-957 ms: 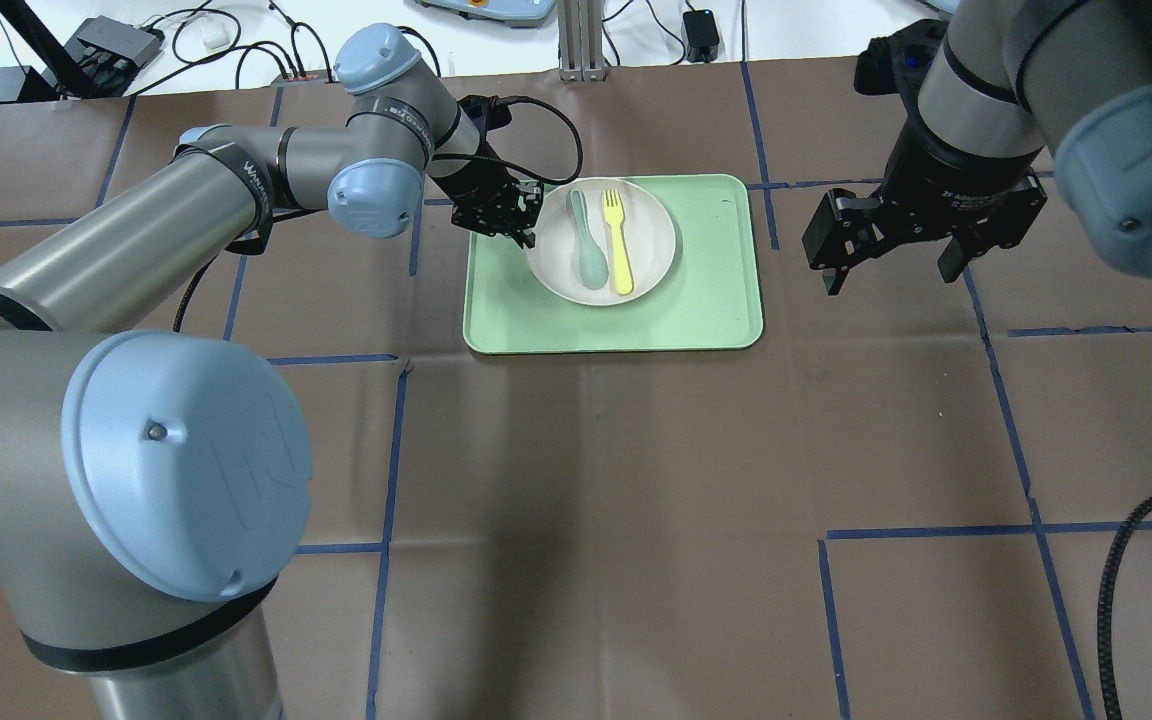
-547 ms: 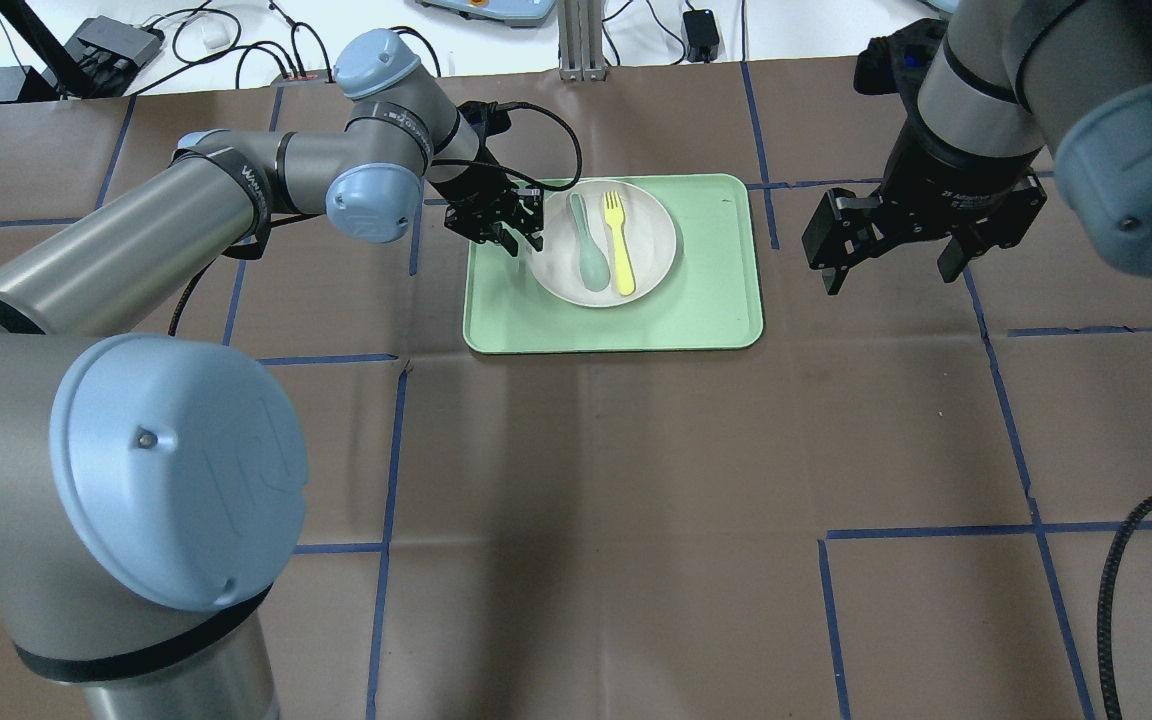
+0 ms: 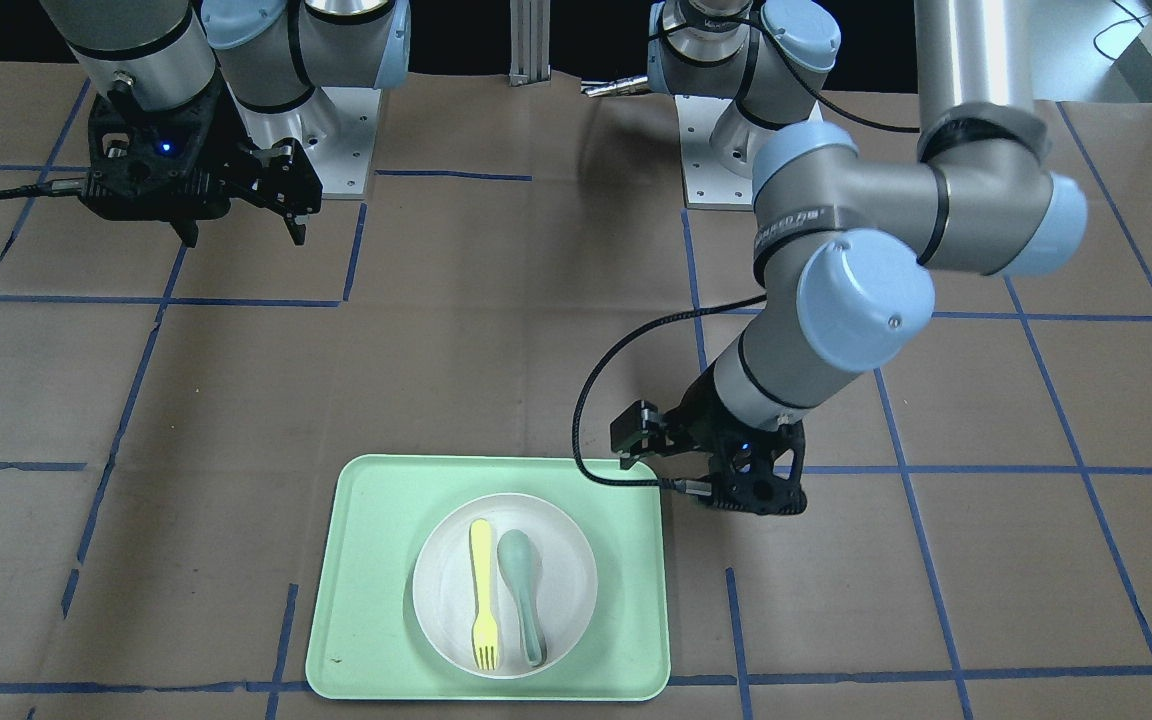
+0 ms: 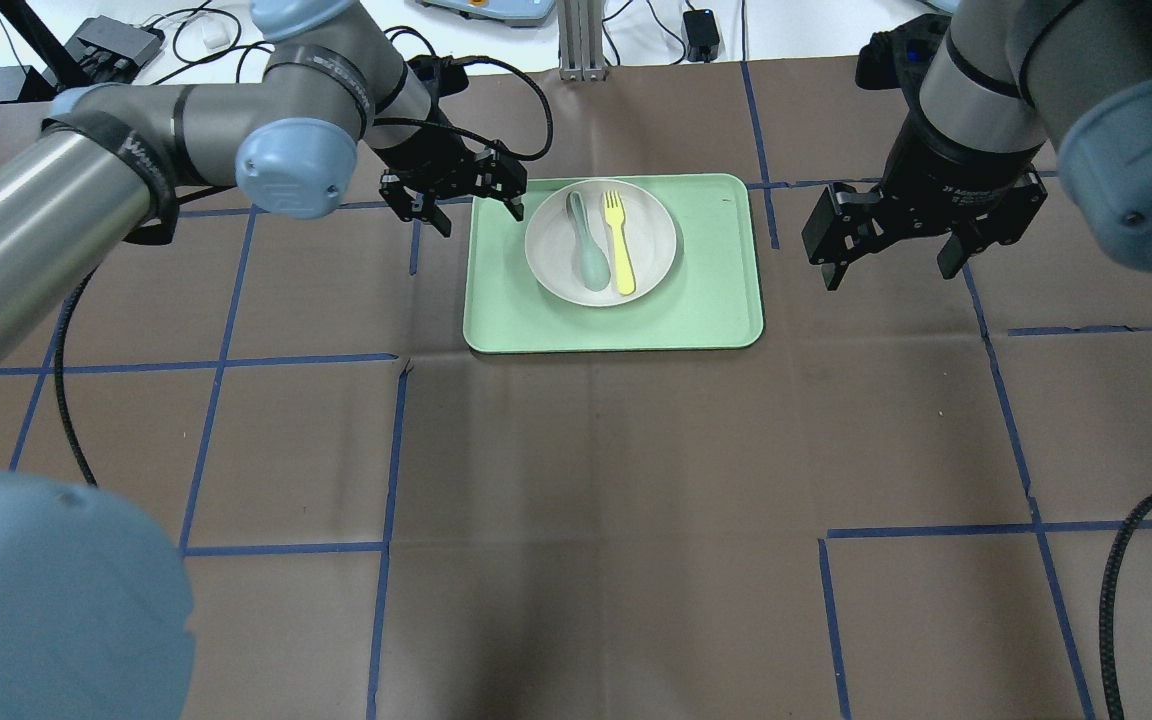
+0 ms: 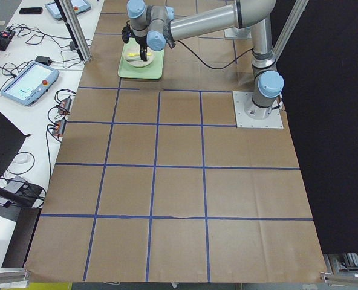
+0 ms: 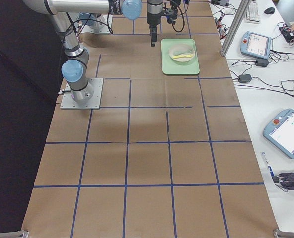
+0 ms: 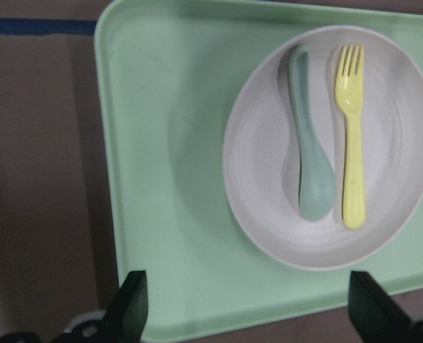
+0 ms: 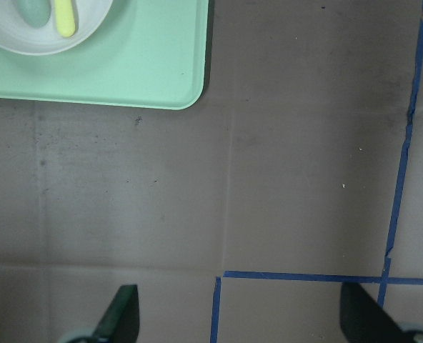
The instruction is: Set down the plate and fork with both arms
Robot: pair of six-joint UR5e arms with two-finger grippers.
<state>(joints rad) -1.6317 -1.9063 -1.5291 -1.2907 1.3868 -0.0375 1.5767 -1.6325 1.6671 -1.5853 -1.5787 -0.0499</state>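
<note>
- right gripper [image 8: 244, 318]: two dark fingertips [image 8: 120, 314] are showing at the near edge, standing wide apart.
- tray [image 8: 126, 71]: light green, its rounded corner is lying far left on the table [image 8: 269, 179].
- plate [image 8: 26, 39]: off-white, is sitting on the tray, partly cut off by the frame.
- fork [image 8: 65, 18]: its yellow handle end is resting in the plate beside the spoon [image 8: 33, 8].
- blue tape [image 8: 297, 276]: lines are running across the brown table, near and right.

Brown table [image 4: 576, 480] with green tray [image 4: 706, 300]

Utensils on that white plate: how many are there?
2. A pale-yellow fork and a grey-green spoon lie side by side on the plate, which sits on the green tray. Nothing appears hidden under them.
</note>
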